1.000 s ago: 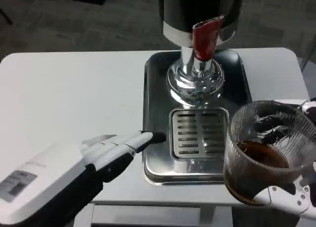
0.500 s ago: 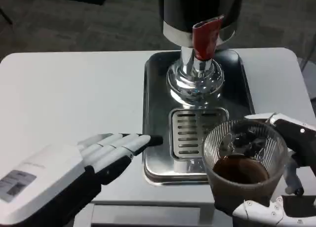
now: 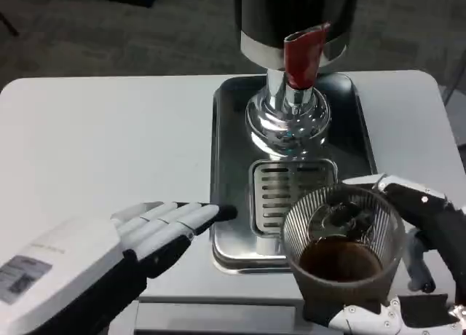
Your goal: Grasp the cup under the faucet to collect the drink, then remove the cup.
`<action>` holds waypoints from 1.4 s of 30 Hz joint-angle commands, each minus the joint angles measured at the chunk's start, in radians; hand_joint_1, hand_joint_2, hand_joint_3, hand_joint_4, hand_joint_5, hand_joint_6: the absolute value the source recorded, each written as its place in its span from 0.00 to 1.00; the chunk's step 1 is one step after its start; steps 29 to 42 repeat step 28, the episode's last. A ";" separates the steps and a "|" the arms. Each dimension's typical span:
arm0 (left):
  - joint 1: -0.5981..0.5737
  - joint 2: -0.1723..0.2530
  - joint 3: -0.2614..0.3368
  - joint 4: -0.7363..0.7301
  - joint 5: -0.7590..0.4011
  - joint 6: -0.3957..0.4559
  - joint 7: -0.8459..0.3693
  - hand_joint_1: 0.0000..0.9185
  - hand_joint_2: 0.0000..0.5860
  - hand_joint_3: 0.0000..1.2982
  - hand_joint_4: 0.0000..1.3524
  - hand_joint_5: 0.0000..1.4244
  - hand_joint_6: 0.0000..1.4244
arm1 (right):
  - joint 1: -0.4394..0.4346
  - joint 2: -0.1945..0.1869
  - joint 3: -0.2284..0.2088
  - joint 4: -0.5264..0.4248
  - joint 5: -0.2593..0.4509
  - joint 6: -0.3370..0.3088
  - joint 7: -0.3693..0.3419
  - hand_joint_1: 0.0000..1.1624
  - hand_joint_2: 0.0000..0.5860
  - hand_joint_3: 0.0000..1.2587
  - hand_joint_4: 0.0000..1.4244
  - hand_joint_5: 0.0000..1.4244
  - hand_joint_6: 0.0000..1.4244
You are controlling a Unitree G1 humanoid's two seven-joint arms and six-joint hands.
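Note:
A clear ribbed cup (image 3: pixel 342 249) with dark drink in its bottom is upright at the front right, over the tray's near edge. My right hand (image 3: pixel 419 269) grips it from the right and from below. The dispenser (image 3: pixel 295 29) stands at the back of the steel tray (image 3: pixel 231 167), its red faucet lever (image 3: pixel 302 54) above a slotted drip grate (image 3: pixel 287 193). The cup is in front of the grate, not under the faucet. My left hand (image 3: pixel 149 237) hovers over the table left of the tray, fingers stretched toward its edge, holding nothing.
The white table (image 3: pixel 109 146) stretches wide to the left of the tray. Its front edge runs just below both hands. Dark floor lies beyond the far edge.
My right hand has carried the cup leftward and lower, from the right edge of the picture to the tray's front edge. The left hand has barely shifted.

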 commanded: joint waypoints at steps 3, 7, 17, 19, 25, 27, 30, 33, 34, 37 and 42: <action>0.010 0.015 0.016 -0.029 -0.001 -0.006 -0.018 0.00 0.10 0.06 0.00 0.03 0.03 | -0.018 0.006 0.020 -0.005 -0.012 -0.014 -0.006 0.83 0.21 0.78 0.82 0.94 1.00; 0.010 0.015 0.014 -0.034 -0.001 0.000 -0.019 0.00 0.09 0.06 0.00 0.03 0.03 | -0.019 0.008 0.023 -0.006 -0.015 -0.011 -0.005 0.83 0.21 0.78 0.82 0.94 1.00; 0.032 -0.002 0.033 -0.056 0.001 0.000 -0.016 0.00 0.10 0.06 0.00 0.03 0.03 | -0.042 0.010 0.037 -0.003 -0.013 0.001 -0.002 0.82 0.22 0.79 0.83 0.94 1.00; 0.038 -0.003 0.041 -0.057 -0.002 -0.002 -0.017 0.00 0.10 0.06 0.00 0.03 0.03 | -0.047 0.013 0.037 -0.003 -0.013 0.003 -0.003 0.82 0.22 0.79 0.83 0.94 1.00; 0.056 -0.007 0.052 -0.060 -0.001 -0.011 -0.017 0.00 0.10 0.06 0.00 0.03 0.03 | -0.040 0.015 0.033 -0.010 -0.010 0.011 -0.003 0.81 0.22 0.79 0.83 0.94 1.00; 0.062 -0.007 0.052 -0.059 0.001 -0.012 -0.018 0.00 0.10 0.06 0.00 0.03 0.03 | -0.035 0.015 0.031 -0.013 -0.008 0.011 -0.003 0.81 0.22 0.79 0.83 0.94 1.00; 0.063 -0.007 0.052 -0.059 0.001 -0.013 -0.018 0.00 0.10 0.06 0.00 0.03 0.03 | -0.033 0.015 0.029 -0.014 -0.008 0.011 -0.003 0.81 0.22 0.79 0.83 0.94 1.00; 0.063 -0.007 0.052 -0.059 0.001 -0.013 -0.018 0.00 0.10 0.06 0.00 0.03 0.03 | -0.033 0.015 0.029 -0.014 -0.008 0.011 -0.003 0.81 0.22 0.79 0.83 0.94 1.00; 0.063 -0.007 0.052 -0.059 0.001 -0.013 -0.018 0.00 0.10 0.06 0.00 0.03 0.03 | -0.033 0.015 0.029 -0.014 -0.008 0.011 -0.003 0.81 0.22 0.79 0.83 0.94 1.00; 0.063 -0.007 0.052 -0.059 0.001 -0.013 -0.018 0.00 0.10 0.06 0.00 0.03 0.03 | -0.033 0.015 0.029 -0.014 -0.008 0.011 -0.003 0.81 0.22 0.79 0.83 0.94 1.00; 0.063 -0.007 0.052 -0.059 0.001 -0.013 -0.018 0.00 0.10 0.06 0.00 0.03 0.03 | -0.033 0.015 0.029 -0.014 -0.008 0.011 -0.003 0.81 0.22 0.79 0.83 0.94 1.00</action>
